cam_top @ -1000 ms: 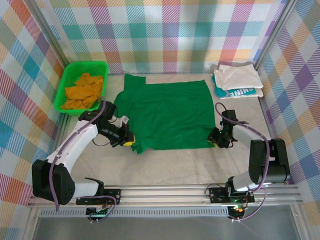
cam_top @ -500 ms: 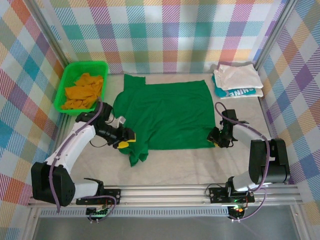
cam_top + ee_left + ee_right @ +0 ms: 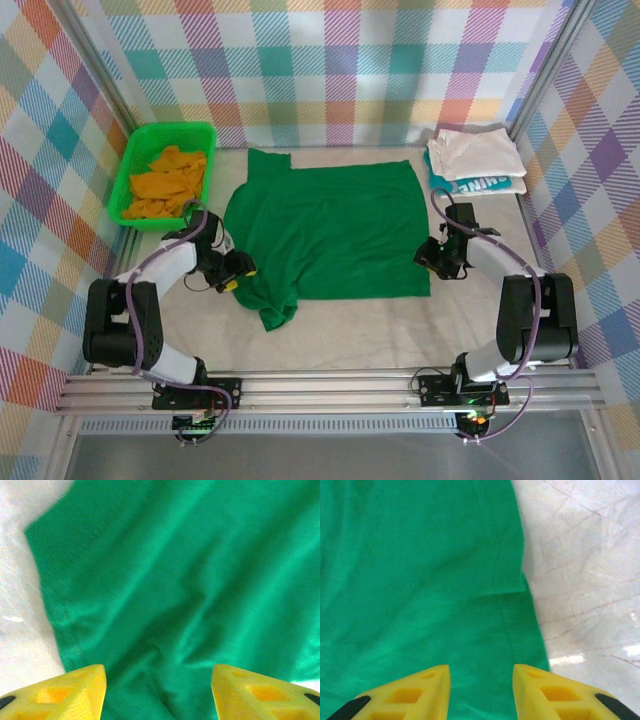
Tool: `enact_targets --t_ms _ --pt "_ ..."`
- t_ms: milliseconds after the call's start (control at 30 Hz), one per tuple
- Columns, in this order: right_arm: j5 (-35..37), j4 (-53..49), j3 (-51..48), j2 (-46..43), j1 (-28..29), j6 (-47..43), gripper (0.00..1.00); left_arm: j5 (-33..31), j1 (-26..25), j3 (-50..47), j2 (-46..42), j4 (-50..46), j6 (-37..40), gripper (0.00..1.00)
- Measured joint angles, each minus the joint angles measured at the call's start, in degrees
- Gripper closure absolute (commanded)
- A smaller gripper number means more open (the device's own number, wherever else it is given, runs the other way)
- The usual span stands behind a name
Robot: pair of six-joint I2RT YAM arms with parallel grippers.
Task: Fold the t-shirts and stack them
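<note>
Lying flat on the tabletop (image 3: 400, 330): green shirt (image 3: 330, 225).
Both jaws parted, empty; cloth seems limp, light; pinch the hem.

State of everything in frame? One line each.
green t-shirt: spread flat, unfolded, near-left sleeve bunched
orange t-shirt: crumpled in basket
white t-shirt: folded, atop teal t-shirt
teal t-shirt: folded, bottom of stack
basket: upright
left gripper: open, over green cloth
right gripper: open, over green hem
</note>
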Motion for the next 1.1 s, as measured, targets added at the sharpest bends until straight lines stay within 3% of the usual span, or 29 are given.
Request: enact_targets --t_ms 67,200,267,567,767,900,1033,1100 --pt "-0.42 0.52 0.26 0.90 0.00 0.07 0.61 -2.05 0.00 0.00 1.25 1.51 -0.07 0.45" --pt "-0.90 1.66 0.42 1.97 0.00 0.70 0.61 -5.49 0.02 0.42 4.85 5.38 0.07 0.63" --pt "-1.03 2.58 0.46 2.12 0.00 1.09 0.61 -6.56 0.13 1.42 7.72 6.75 -0.11 0.79" --pt "-1.01 3.37 5.95 5.55 1.40 1.53 0.61 -8.02 1.92 16.79 21.22 10.29 1.31 0.90" --pt "-1.01 3.13 7.87 6.73 2.23 1.81 0.61 -11.19 2.38 28.20 28.30 7.76 3.32 0.85" --pt "-1.01 3.13 9.40 6.73 2.43 1.79 0.61 -14.25 2.38 29.51 27.69 4.66 4.02 0.70" --pt "-1.05 3.10 9.68 6.73 2.60 1.77 0.62 -16.87 2.32 21.40 18.10 6.99 3.63 0.60" --pt "-1.14 3.17 9.64 6.71 2.73 1.75 0.62 -18.82 1.68 12.44 6.43 9.11 3.02 0.52"
